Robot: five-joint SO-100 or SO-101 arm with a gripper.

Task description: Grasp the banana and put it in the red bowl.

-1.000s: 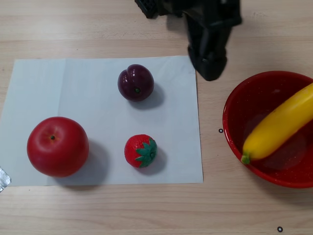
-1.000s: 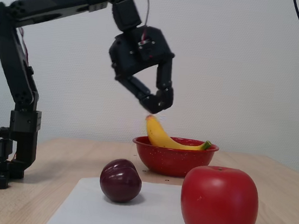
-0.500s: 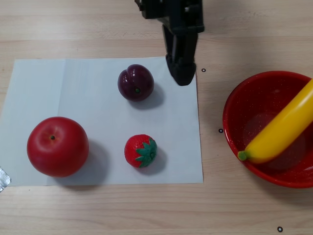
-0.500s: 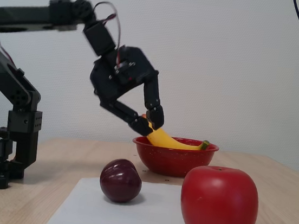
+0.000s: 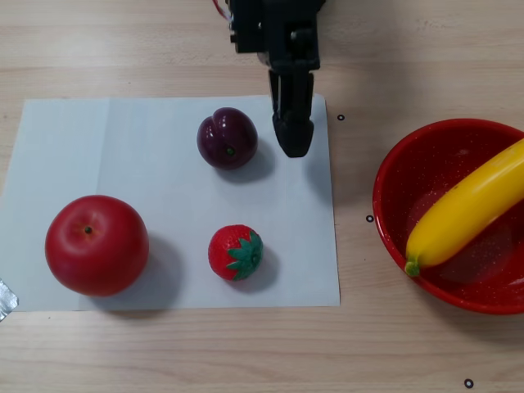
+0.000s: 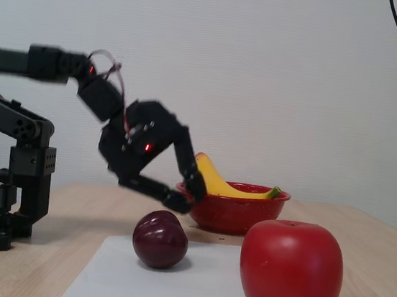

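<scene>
Since a second ago, the black arm has dropped from high above the red bowl to a low reach beside it, and the banana has stayed in the bowl.

In the other view, looking down, the red bowl (image 5: 393,214) is cut off by the right edge. The banana (image 5: 467,210) lies slantwise inside it, greenish stem end down near the bowl's left wall, its far end running out of frame. The gripper (image 5: 293,141) enters from the top edge, well left of the bowl, its upper body cropped. Its fingers look pressed together, holding nothing, with the tip over the white paper (image 5: 131,155) just beside the plum (image 5: 228,138). A strawberry (image 5: 235,252) and a red apple (image 5: 97,245) also sit on the paper, farther left of the bowl.

In the fixed view, from table level, the gripper (image 6: 187,194) hangs just left of the bowl (image 6: 234,211), its motion-blurred fingers slightly parted and empty. The banana (image 6: 222,183) rises above the rim, its left end partly hidden by a finger. The apple (image 6: 290,273) covers the bowl's lower right; the plum (image 6: 160,239) sits in front of the bowl, to its left.
</scene>
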